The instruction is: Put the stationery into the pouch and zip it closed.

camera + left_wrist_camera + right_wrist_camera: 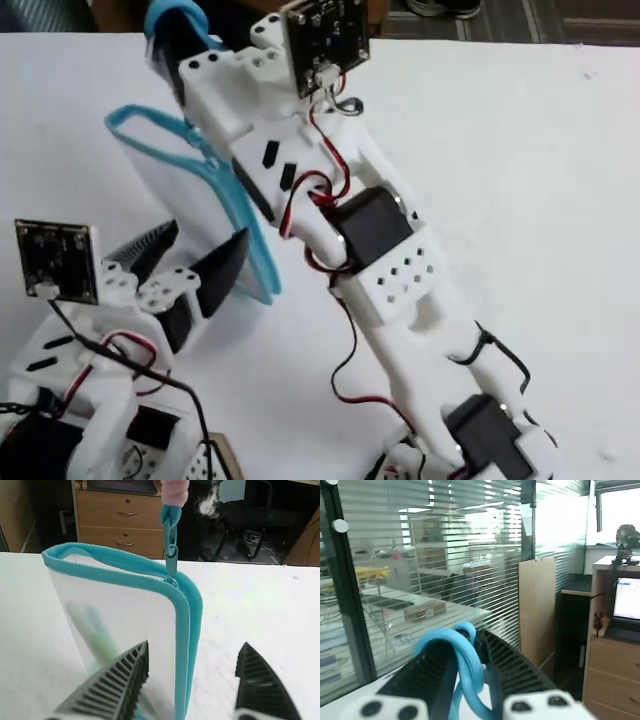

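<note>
Pouch first: it stands on edge on the table, with its near end between the fingers of my left gripper. Those fingers are spread wide, and I judge they touch nothing. Through the clear wall I make out blurred greenish pens, so the stationery looks to be inside.

Farther along the blue seam, the zip slider sits close to the upper corner, its pull stretched upward. I cannot tell how much of the zip is left to run. Farthest off, my right gripper is clamped on the blue loop of that pull.

My worry is that nothing pins the pouch. A tug on the loop could lift, drag or topple the whole thing instead of running the slider. If I close the left fingers off-centre, they may catch only the seam and slip off. The loop might also slide out of the right fingers under load.
</note>
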Robot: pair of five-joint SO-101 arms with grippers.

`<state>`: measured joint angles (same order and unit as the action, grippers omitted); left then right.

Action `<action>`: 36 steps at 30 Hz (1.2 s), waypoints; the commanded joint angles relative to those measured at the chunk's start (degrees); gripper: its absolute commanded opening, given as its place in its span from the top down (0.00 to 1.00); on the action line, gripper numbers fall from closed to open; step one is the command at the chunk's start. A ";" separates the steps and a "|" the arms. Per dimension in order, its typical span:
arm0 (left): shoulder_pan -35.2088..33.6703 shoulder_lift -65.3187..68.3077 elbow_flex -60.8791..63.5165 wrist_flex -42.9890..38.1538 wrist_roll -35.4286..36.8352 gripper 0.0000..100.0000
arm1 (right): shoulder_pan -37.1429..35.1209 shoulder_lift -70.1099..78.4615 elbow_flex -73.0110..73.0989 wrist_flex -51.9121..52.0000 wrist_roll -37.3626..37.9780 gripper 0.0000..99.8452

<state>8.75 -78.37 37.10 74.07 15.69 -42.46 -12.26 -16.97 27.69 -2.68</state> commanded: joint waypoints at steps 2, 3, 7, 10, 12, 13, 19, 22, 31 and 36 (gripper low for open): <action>0.40 -0.13 1.05 -2.64 0.70 0.71 | -3.03 2.95 -8.62 3.12 -0.62 0.98; 0.31 -0.13 1.41 -2.73 0.79 0.71 | -3.56 3.65 -9.76 3.74 -0.62 0.98; -5.85 -0.13 1.93 -2.81 3.60 0.71 | -5.05 4.62 -12.04 6.64 -0.62 0.98; -9.98 -0.13 2.11 -2.99 3.78 0.71 | -5.05 4.62 -12.22 7.69 -0.62 0.98; -10.86 -0.13 3.34 -3.87 3.87 0.71 | -5.05 4.62 -12.22 7.69 -0.62 0.98; -11.03 -0.13 4.40 -4.57 3.69 0.72 | -5.32 4.62 -12.22 7.69 -0.62 0.98; -11.47 -0.22 6.42 -6.77 2.81 0.76 | -5.76 4.53 -12.22 7.69 -0.62 0.98; -13.93 -0.22 3.60 -6.33 -4.66 0.84 | -5.58 4.53 -12.22 7.69 -0.62 0.98; -14.29 -0.48 -2.29 0.62 -13.01 0.98 | -2.15 5.05 -11.87 7.34 -0.62 0.98; -14.11 -0.48 -8.53 5.89 -13.01 0.98 | 2.86 5.23 -11.78 7.25 -0.70 0.98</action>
<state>-5.23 -78.29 33.93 77.58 2.95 -43.16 -6.90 -26.55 35.25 -2.68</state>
